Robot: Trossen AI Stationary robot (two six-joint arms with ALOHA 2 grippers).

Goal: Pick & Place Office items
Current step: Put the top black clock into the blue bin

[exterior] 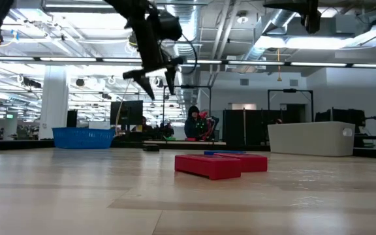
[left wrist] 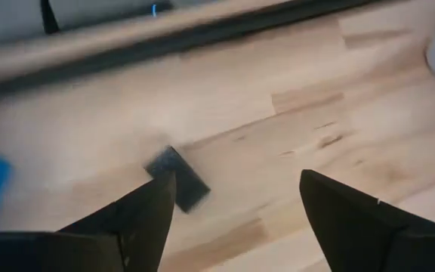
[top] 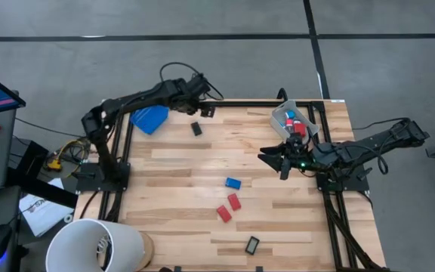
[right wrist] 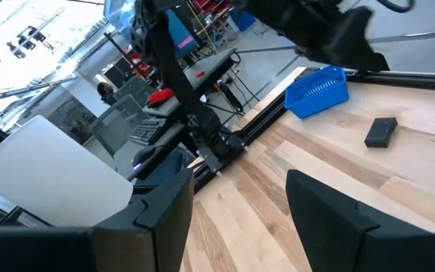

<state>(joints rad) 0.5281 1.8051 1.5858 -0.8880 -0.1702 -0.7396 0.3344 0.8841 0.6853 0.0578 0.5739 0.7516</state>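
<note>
Currently my left tool (top: pixel 202 108) hovers over the far side of the pale wood-plank worktop (top: pixel 172 219), its fingers apart with nothing between them. A flat black rectangle (top: pixel 196 128) lies on the boards just below it, near the blue mesh tray (top: pixel 150 119). My right tool (top: pixel 284 160) sits by the grey bin (top: pixel 281 115), which holds red and blue pieces; fingers parted, nothing held. A blue block (top: pixel 233 183) and two red blocks (top: pixel 229 207) lie mid-worktop, and a light-faced black rectangle (top: pixel 252 244) lies near the near edge.
</note>
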